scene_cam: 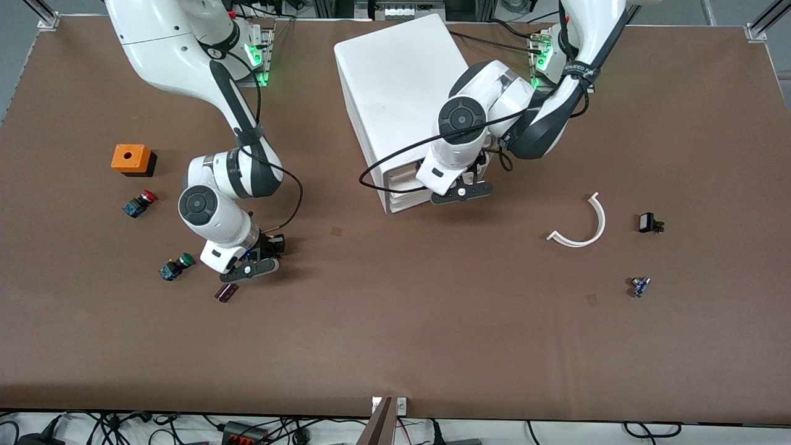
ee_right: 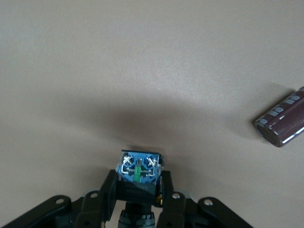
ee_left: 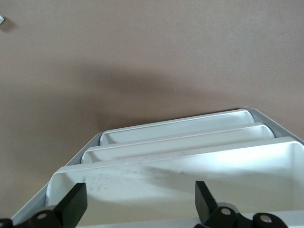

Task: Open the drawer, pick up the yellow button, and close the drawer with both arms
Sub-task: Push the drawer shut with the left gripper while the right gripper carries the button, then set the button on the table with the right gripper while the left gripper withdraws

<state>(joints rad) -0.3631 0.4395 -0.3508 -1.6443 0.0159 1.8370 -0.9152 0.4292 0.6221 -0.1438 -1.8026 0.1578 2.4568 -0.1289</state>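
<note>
The white cabinet (scene_cam: 395,80) stands at the middle of the table's robot side. Its uppermost drawer (ee_left: 190,180) stands shut. It also shows in the front view (scene_cam: 403,176). My left gripper (scene_cam: 462,193) hangs open over the drawer's front, its fingers (ee_left: 73,204) spread wide and holding nothing. My right gripper (scene_cam: 250,267) is low over the table toward the right arm's end, shut on the button (ee_right: 138,171). The button's blue terminal end points at the table. Its cap is hidden.
A dark red capacitor (scene_cam: 227,292) lies just beside my right gripper, also in the right wrist view (ee_right: 284,122). A green-capped button (scene_cam: 175,266), a red-capped button (scene_cam: 141,203) and an orange box (scene_cam: 131,159) lie nearby. A white curved piece (scene_cam: 600,212) and two small parts (scene_cam: 649,222) lie toward the left arm's end.
</note>
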